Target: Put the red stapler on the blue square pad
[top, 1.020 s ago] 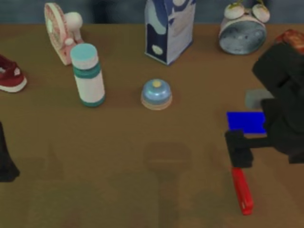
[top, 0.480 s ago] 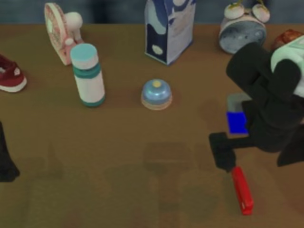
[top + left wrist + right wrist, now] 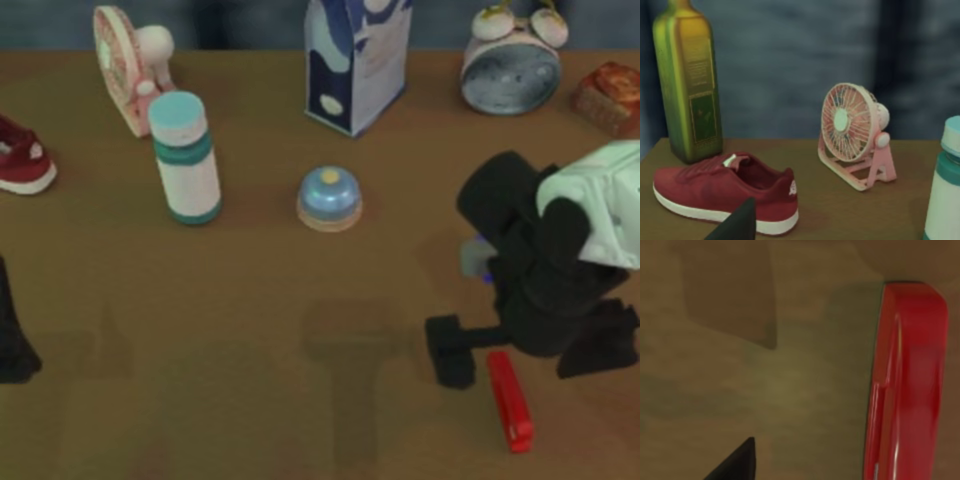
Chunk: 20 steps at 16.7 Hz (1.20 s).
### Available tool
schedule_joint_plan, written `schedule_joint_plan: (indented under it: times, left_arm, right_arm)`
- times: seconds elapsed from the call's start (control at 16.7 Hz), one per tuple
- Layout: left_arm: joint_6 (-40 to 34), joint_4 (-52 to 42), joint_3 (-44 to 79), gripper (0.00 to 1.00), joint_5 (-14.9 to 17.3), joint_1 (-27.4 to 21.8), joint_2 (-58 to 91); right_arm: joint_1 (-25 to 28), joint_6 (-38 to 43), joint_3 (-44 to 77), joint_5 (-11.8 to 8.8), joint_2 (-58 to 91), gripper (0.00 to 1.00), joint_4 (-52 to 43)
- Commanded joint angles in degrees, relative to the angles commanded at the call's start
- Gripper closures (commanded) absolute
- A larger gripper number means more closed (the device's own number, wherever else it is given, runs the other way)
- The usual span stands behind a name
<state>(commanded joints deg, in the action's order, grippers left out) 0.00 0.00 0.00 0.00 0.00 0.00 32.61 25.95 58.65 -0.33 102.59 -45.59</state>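
Observation:
The red stapler lies flat near the table's front edge on the right, pointing front to back. My right gripper hangs just behind it, open, with one dark finger on each side and nothing held. In the right wrist view the stapler lies close, off to one side of a dark fingertip. The right arm covers nearly all of the blue square pad; only a sliver shows. My left gripper is parked at the table's left edge, open.
Along the back stand a pink fan, a blue-and-white carton, an alarm clock and a reddish-brown block. A white-and-teal bottle, a pale blue bell and a red shoe sit farther left.
The right arm has swung left and toward the front, bringing its open gripper close behind the stapler and covering the blue pad. The stapler and the left arm have not moved.

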Motion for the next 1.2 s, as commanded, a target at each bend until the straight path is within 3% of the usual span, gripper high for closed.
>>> schedule_joint_plan:
  times: [0.24,0.48,1.2]
  left_arm:
    - [0.0,0.0,0.0,0.0,0.0,0.0,0.0]
    - [0.0,0.0,0.0,0.0,0.0,0.0,0.0]
    - [0.0,0.0,0.0,0.0,0.0,0.0,0.0]
  right_arm:
    - [0.19,0.23,-4.27,0.01,3.65,0.0,7.67]
    - [0.2,0.25,-4.54,0.02,3.88,0.0,8.13]
    - [0.2,0.25,-4.54,0.02,3.88,0.9,8.13]
